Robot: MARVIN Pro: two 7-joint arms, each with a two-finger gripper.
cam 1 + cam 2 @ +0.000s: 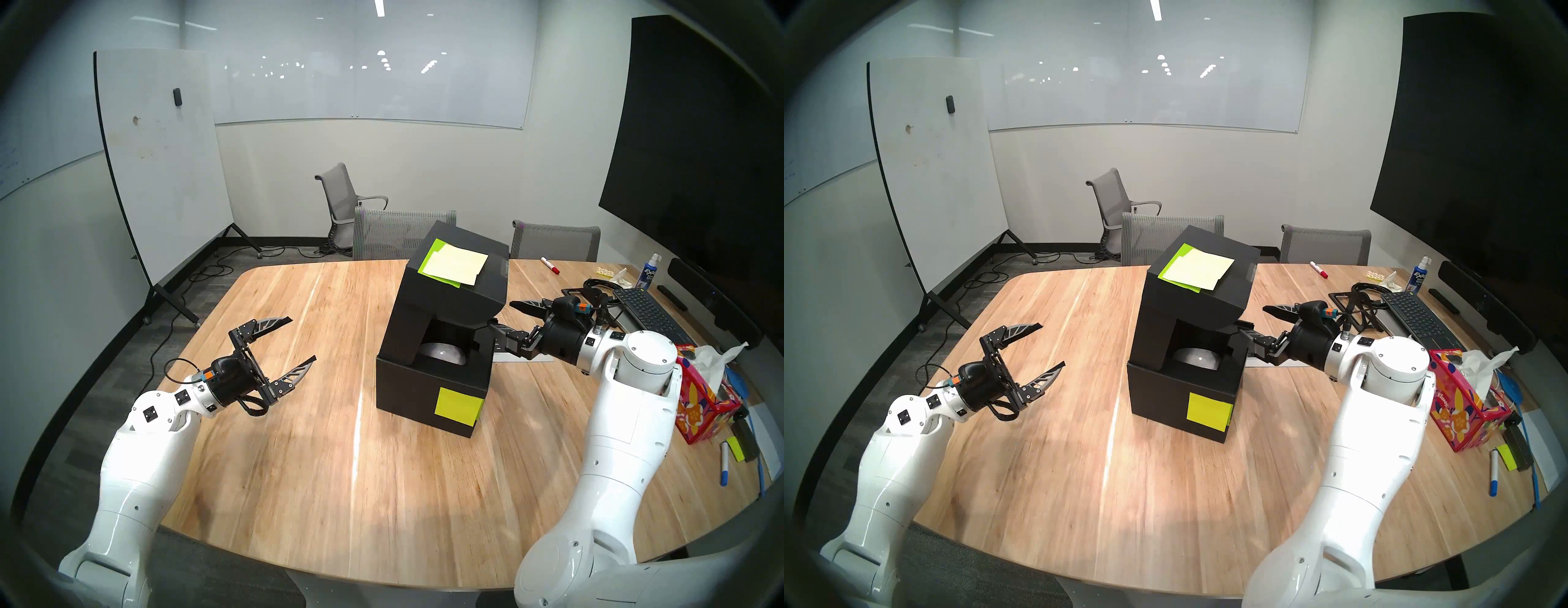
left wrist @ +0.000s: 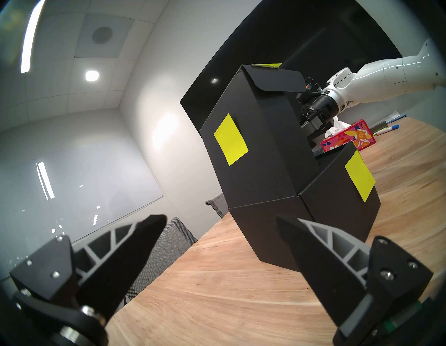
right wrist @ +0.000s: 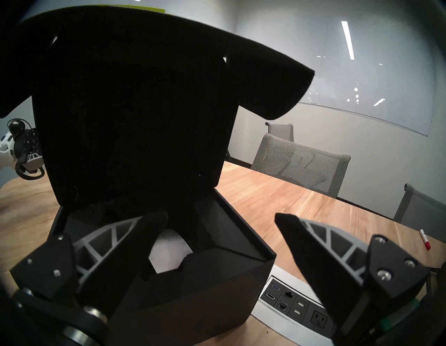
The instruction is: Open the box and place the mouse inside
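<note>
One box (image 1: 428, 378) for you, matte black cardboard, roughly cube-shaped, sitting mid-table (image 1: 322, 458). Its lid (image 1: 449, 305) is hinged up and tilted toward the right arm's side, with the top flap sticking out toward the right arm. Sticky notes you can count: a stack of pale yellow and lime ones on the lid top (image 1: 454, 265), one lime on the base front (image 1: 458, 406), and in the left wrist view one more on the lid's outer wall (image 2: 230, 139).

One mouse (image 1: 441, 352), small, smooth, white, rounded. It's inside the box, down in the recess of the black insert; the right wrist view shows only a pale patch of it (image 3: 169, 251) between the insert walls.

Two grippers, both released, nothing held:
- left gripper (image 1: 303, 339) hangs over bare table, well apart from the box, jaws spread wide.
- right gripper (image 1: 502, 316) is at the box's right side, jaws wide; in the right wrist view one finger (image 3: 135, 239) sits over the open base, the other (image 3: 304, 241) outside it. Can't tell if it touches the cardboard.

Clutter on your right: one red floral tissue box (image 1: 700, 407), one keyboard (image 1: 649, 312), one red-capped marker (image 1: 550, 265), one blue-capped marker (image 1: 724, 465), one spray bottle (image 1: 648, 271). Three grey chairs (image 1: 403, 233) beyond the table, and one rolling whiteboard (image 1: 161, 170).
</note>
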